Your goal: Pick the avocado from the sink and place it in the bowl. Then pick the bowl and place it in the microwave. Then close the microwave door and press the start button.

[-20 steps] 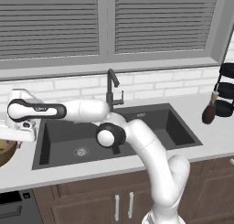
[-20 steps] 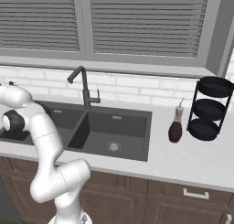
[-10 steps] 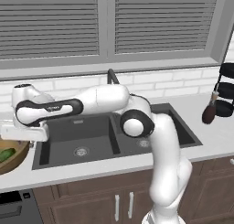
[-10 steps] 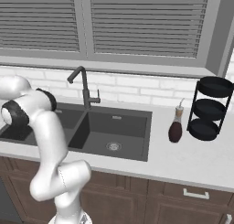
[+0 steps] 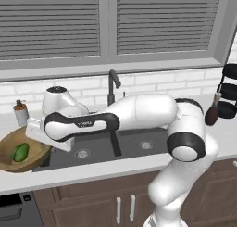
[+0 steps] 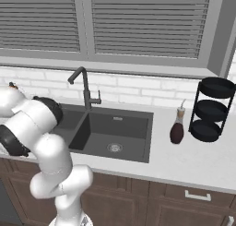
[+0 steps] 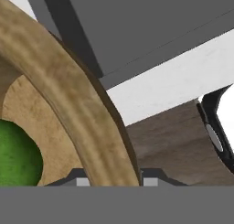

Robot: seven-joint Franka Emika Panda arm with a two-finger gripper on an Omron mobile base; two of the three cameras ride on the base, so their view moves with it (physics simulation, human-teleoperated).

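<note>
Gripping the bowl (image 5: 14, 153) by its near rim, the fingers (image 7: 112, 177) sit narrow, one each side of the wooden wall, so they appear clamped on it. The avocado (image 5: 21, 152) lies inside the bowl, which is held in the air over the sink's left edge. Carrying should be level and slow, or the fruit may roll out. A small bottle (image 5: 20, 112) stands close behind the bowl; the faucet (image 5: 112, 85) rises behind the arm, and a dark bottle (image 6: 177, 127) and black rack (image 6: 212, 110) stand close together.

Avocado (image 5: 21, 152) in bowl (image 5: 9, 142) (over sink's left edge).
</note>
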